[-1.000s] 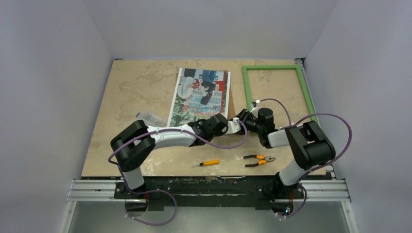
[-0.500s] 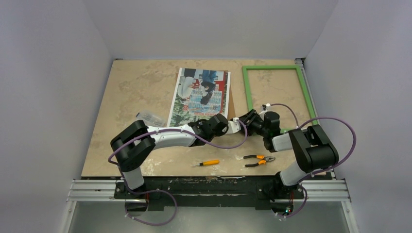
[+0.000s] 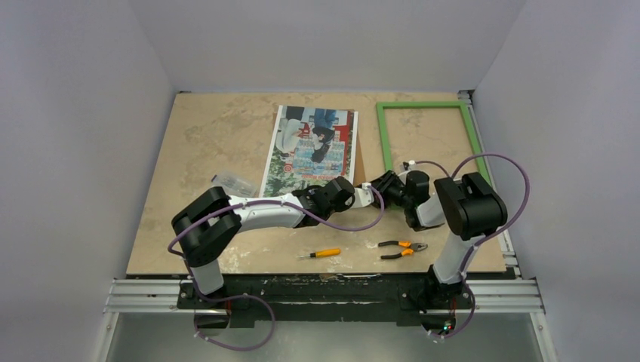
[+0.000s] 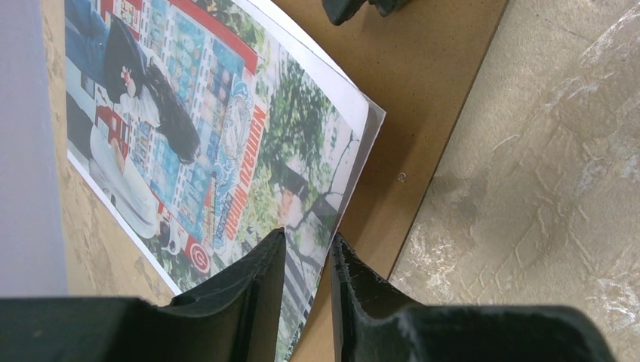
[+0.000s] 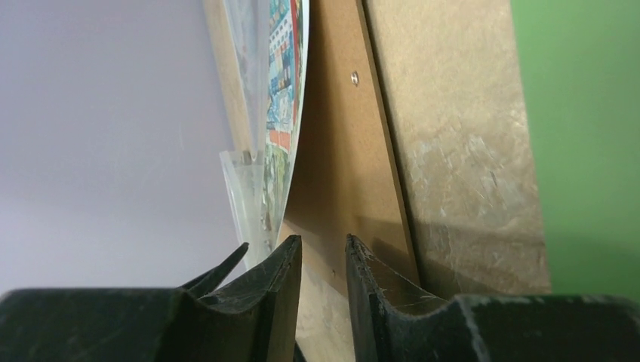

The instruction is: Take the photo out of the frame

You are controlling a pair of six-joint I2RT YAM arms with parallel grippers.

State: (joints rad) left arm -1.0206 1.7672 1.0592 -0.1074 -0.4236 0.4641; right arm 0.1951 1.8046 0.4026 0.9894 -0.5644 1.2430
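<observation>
1. Near edge of the counter (image 3: pixel 211 136): screwdriver (image 3: pixel 320 253) and pliers (image 3: pixel 402 248), lying close together, well apart from both tools.
2. Left tool (image 4: pixel 306 240): jaws drawn nearly together, only a narrow slit between them. Near edge of the photo (image 4: pixel 189 128) running into that slit, to all appearance pinched there.
3. Right tool (image 5: pixel 323 241): jaws likewise close-set, with a slim gap. Poised at the near end of the brown backing board (image 4: pixel 430 83), just right of the left tool. Impossible to tell whether gripping the board, pressing on it or merely hanging over it.
4. The photo: print side up at mid-counter, left of the frame and wholly outside it. Near right corner raised off the backing board, with a shadow beneath; far end seemingly down on the board.
5. Backing board: under the photo, showing as a brown strip along its right edge, likewise outside the frame.
6. The frame (image 3: pixel 423 105): flat at the far right of the counter, green border enclosing nothing but bare counter.
7. Judged progress: removal essentially done, with the photo already out of the frame. Probably left to do: freeing the print from the backing board, laying it down, letting go.
</observation>
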